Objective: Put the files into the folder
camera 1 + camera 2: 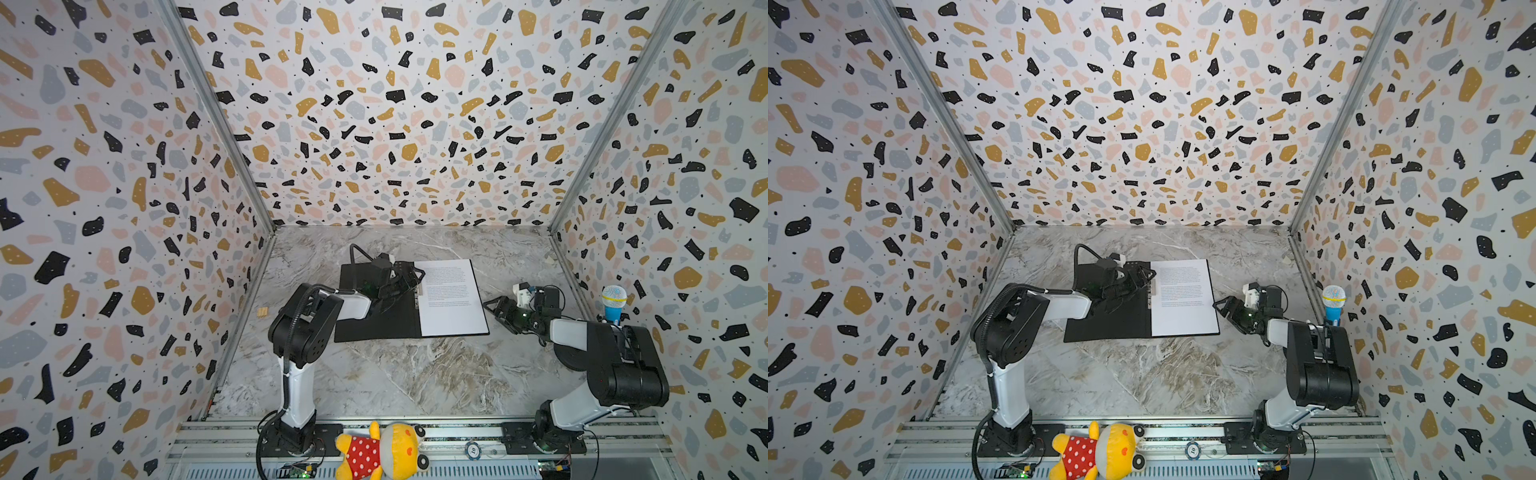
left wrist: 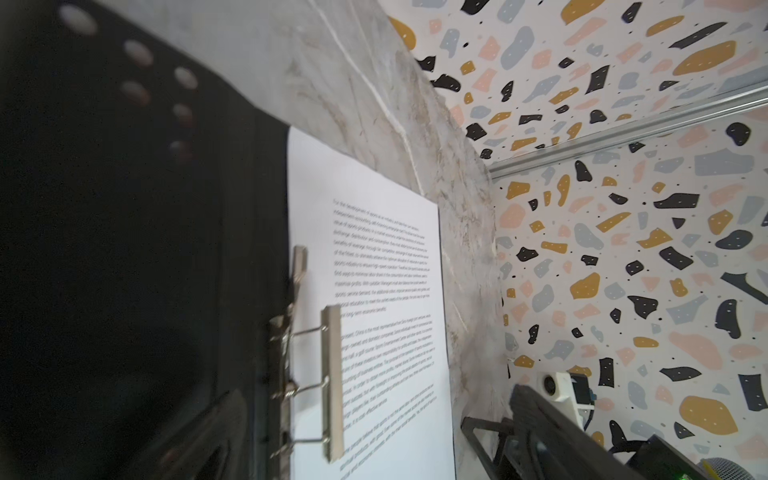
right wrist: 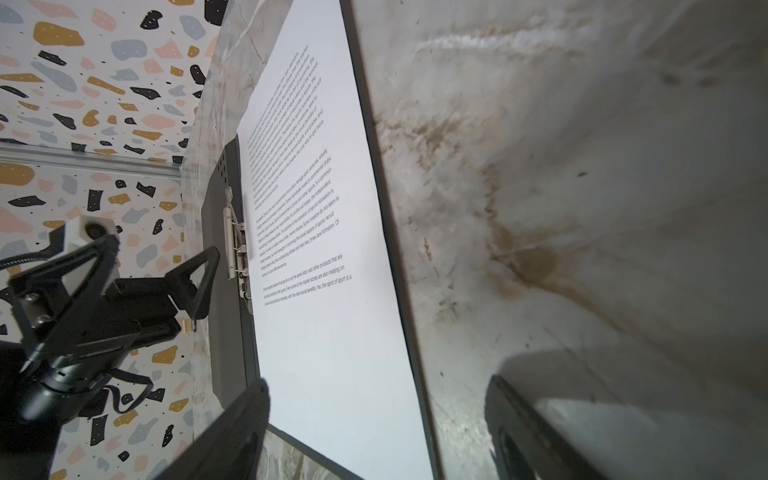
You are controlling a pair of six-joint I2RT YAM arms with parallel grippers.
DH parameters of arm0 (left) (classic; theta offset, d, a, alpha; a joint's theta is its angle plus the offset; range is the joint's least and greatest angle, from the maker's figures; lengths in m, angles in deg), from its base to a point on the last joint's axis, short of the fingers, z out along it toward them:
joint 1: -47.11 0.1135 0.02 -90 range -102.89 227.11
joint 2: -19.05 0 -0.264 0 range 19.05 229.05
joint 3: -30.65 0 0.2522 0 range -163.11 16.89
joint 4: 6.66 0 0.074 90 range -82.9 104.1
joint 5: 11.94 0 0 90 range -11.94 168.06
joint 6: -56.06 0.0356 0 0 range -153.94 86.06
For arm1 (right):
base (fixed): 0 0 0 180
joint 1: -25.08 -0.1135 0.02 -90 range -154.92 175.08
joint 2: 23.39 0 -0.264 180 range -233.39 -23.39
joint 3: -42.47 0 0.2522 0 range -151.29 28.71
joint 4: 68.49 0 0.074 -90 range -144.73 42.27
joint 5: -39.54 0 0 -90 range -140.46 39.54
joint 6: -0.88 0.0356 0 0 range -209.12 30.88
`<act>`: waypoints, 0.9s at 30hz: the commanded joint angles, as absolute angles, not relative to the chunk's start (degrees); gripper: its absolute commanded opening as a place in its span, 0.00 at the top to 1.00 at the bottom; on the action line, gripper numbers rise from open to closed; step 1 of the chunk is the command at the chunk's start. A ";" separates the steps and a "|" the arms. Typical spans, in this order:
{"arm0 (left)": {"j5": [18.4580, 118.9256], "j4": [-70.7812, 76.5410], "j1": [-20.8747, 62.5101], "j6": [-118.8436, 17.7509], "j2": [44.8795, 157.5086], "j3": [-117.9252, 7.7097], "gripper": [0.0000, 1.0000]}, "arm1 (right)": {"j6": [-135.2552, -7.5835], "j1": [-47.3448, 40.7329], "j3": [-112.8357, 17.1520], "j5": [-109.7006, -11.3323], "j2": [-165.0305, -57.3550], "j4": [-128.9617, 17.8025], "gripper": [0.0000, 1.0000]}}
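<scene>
White text-printed paper sheet (image 1: pixel 453 307) lies in the open black card folder (image 1: pixel 374 328), edge under its metal clip (image 2: pixel 332 382), seemingly filed, so left jaws and right jaws gape wide, empty.

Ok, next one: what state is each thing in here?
Folder: open flat, black inside up.
Text sheet: lying flat on the folder's right half.
Clip: over the sheet's edge; clamped or not, unclear.
Left tool: open, empty, above the folder.
Right tool: open, empty, beside the folder.
</scene>
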State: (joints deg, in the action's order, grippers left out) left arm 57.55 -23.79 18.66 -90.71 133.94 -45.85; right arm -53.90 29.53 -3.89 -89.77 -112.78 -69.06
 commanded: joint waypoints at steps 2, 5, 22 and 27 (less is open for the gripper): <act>53.99 -21.87 19.52 -87.57 138.24 -50.76 0.00 | -55.01 29.73 -3.28 -89.94 -112.30 -67.38 0.18; 52.49 -17.62 20.34 -85.04 141.37 -55.66 0.00 | -55.18 29.82 -3.39 -89.93 -112.59 -67.30 0.18; 48.77 -16.46 22.27 -80.58 146.74 -61.35 0.00 | -55.19 29.90 -3.54 -90.09 -113.58 -67.82 0.18; 46.34 -19.25 22.19 -82.27 147.69 -61.95 0.00 | -55.02 29.88 -3.44 -90.23 -113.69 -68.05 0.18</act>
State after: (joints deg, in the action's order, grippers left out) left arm 48.70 -17.04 22.27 -81.51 146.38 -60.89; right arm -54.53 29.63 -3.89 -90.23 -113.06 -69.36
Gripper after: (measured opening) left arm 0.997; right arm 0.825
